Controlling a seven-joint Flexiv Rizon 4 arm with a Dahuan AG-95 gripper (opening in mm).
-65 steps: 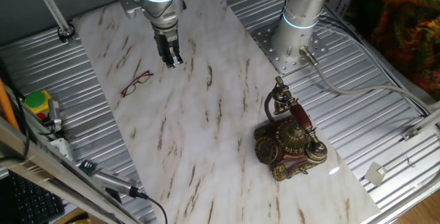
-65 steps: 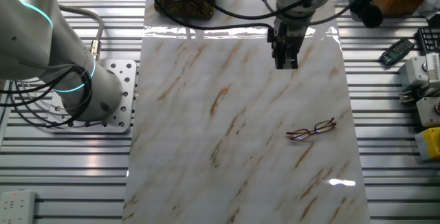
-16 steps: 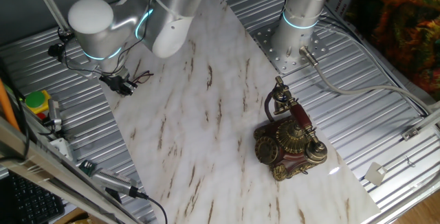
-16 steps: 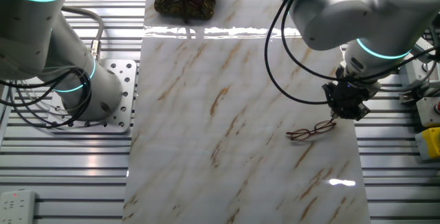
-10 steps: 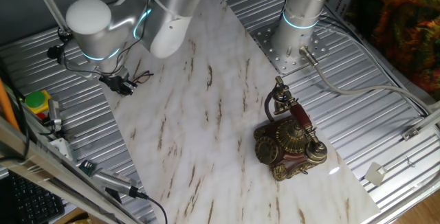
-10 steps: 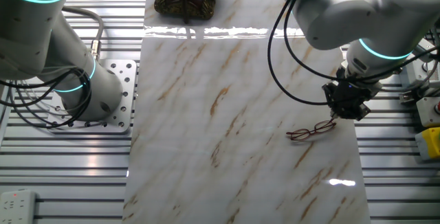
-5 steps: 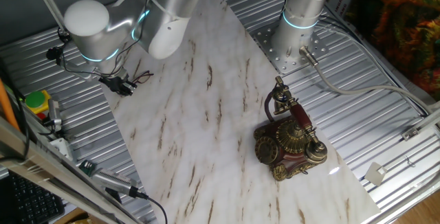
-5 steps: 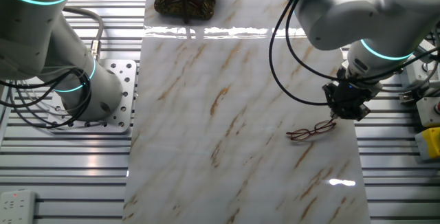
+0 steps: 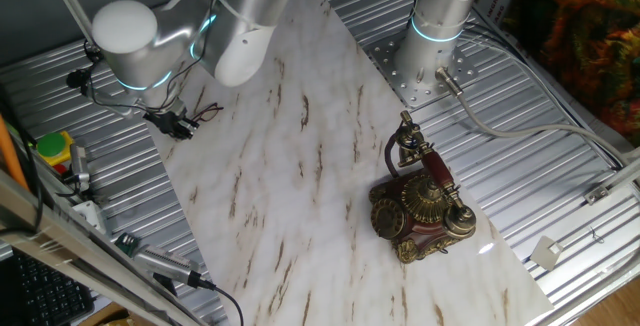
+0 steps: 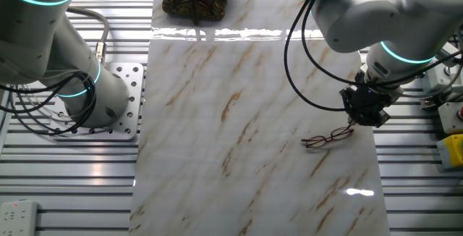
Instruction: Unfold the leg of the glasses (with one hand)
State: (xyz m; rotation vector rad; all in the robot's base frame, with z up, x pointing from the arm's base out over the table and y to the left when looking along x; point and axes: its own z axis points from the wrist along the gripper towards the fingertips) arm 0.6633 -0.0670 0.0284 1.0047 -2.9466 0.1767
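End effector (image 10: 354, 124), its opening impossible to tell, meets the glasses (image 10: 327, 137) on the counter (image 10: 239, 120), apparently starting the leg swing-out.

Robotics lab: ribbed aluminium bench (image 10: 72, 178), bolted arm bases (image 9: 432, 41) (cyan rings), cables (image 9: 520, 131), marble-patterned sheet (image 10: 246, 142).

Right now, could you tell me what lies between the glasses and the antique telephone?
Only bare marble tabletop between the glasses and telephone, clearest in the view showing the whole phone.
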